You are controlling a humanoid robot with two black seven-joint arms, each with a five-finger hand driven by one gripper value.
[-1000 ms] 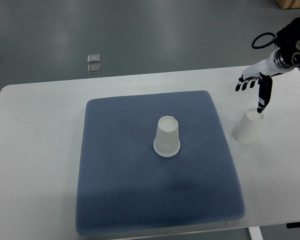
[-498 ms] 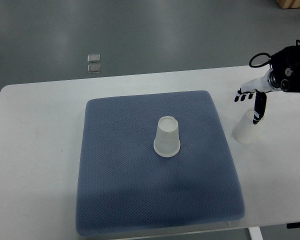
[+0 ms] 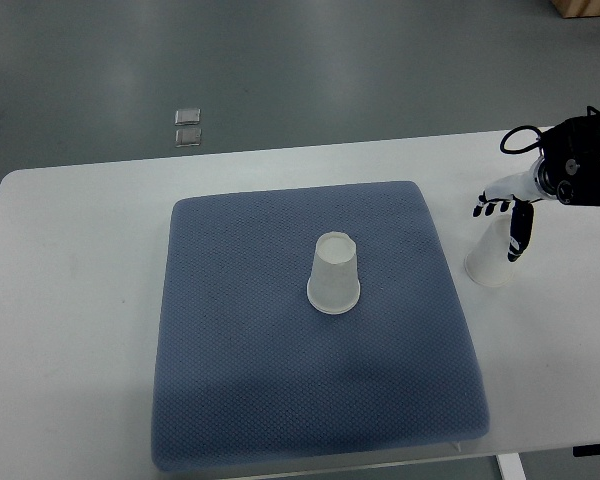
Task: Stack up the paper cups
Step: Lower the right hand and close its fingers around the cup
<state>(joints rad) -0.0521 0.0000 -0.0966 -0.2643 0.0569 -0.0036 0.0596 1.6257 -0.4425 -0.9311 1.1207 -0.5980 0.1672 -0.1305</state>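
paper cup (image 3: 492, 262) on the tabletop (image 3: 80, 300) is standing inverted directly under the right hand (image 3: 507, 216), whose spread fingers are straddling its top without closing.

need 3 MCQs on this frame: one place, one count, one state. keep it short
1. Where is the cup nearest the right hand?
A. on the blue mat
B. on the bare table, right of the mat
C. on the floor

2. How many paper cups show?
A. one
B. two
C. three

3. How does the cup on the mat stand?
A. upside down
B. on its side
C. mouth up

B: this cup stands on the white table beside the mat.
B: one per surface.
A: the mat cup shows its narrow closed base up.
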